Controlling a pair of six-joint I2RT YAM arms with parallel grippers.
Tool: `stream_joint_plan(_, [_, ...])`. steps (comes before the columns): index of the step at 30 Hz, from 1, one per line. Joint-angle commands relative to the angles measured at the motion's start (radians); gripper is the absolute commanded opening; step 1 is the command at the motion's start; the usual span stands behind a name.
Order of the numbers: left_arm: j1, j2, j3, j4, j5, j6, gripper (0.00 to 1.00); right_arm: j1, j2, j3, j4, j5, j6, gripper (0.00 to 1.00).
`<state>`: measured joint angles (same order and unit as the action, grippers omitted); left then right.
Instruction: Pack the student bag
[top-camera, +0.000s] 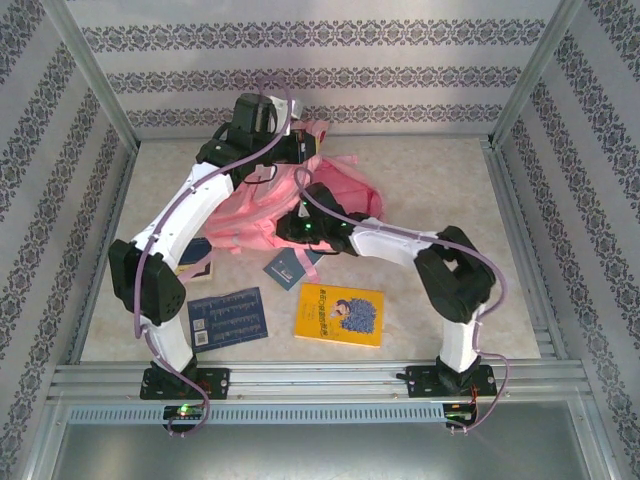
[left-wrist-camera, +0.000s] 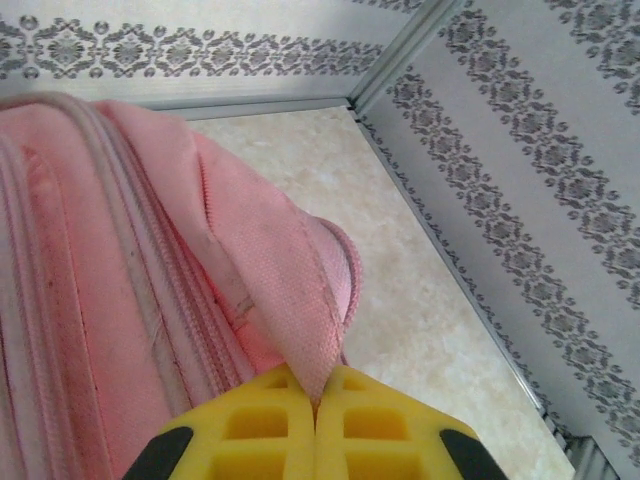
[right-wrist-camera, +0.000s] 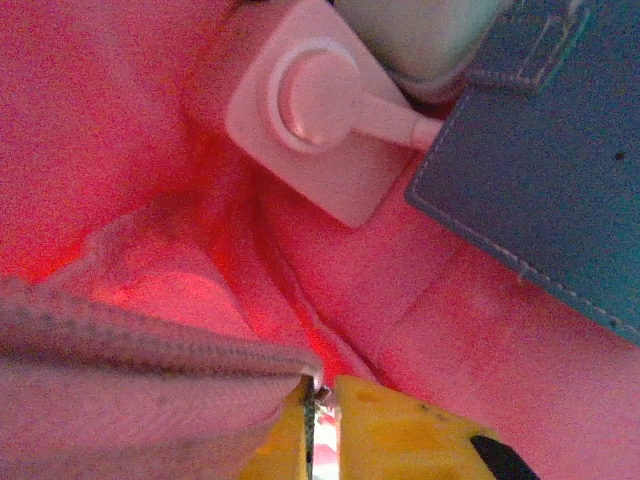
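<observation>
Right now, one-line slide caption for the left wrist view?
Left gripper shut on the pink fabric edge of the student bag, near the enclosure's patterned corner.

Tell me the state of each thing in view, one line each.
student bag: open, lying on table.
left fingers: shut on bag's fabric edge.
right fingers: closed on zipper.
yellow book: closed, flat on table.
blue book: closed, flat on table.

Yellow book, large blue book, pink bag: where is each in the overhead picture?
yellow book (top-camera: 340, 314): top view, centre of its cover
large blue book (top-camera: 228, 317): top view, centre of its cover
student bag (top-camera: 250, 215): top view, its pink fabric
</observation>
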<state>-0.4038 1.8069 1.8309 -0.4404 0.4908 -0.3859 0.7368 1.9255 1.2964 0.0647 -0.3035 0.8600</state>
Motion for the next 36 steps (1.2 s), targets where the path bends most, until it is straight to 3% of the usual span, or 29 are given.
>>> stream_joint_plan(1, [-0.021,0.011,0.029,0.040,0.030,0.034,0.12,-0.012,0.082,0.124,0.054,0.042,0.058,0.16])
stream_joint_plan(5, [-0.019,0.041,0.026,0.001,-0.029,0.033,0.26,-0.060,0.114,0.153,-0.016,0.055,0.065,0.21])
stream_joint_plan(9, [-0.019,0.029,-0.013,0.023,-0.057,-0.006,0.31,-0.096,0.035,0.075,-0.102,0.086,-0.032,0.23])
stream_joint_plan(15, [-0.021,-0.013,-0.122,0.081,-0.077,-0.061,0.52,-0.161,-0.031,0.034,-0.297,0.148,-0.140,0.26])
stream_joint_plan(22, [-0.019,-0.178,-0.324,0.082,-0.193,-0.071,0.55,-0.195,-0.137,-0.030,-0.367,0.119,-0.231,0.33])
stream_joint_plan(26, [-0.020,-0.291,-0.492,0.062,-0.169,-0.162,0.53,-0.197,-0.256,-0.143,-0.394,0.129,-0.237,0.36])
stream_joint_plan(32, [-0.034,-0.508,-0.861,0.133,-0.212,-0.282,0.46,-0.143,-0.359,-0.241,-0.398,0.069,-0.338,0.21])
stream_joint_plan(36, [-0.034,-0.597,-0.976,0.097,-0.237,-0.303,0.47,-0.054,-0.218,-0.117,-0.494,0.029,-0.439,0.12])
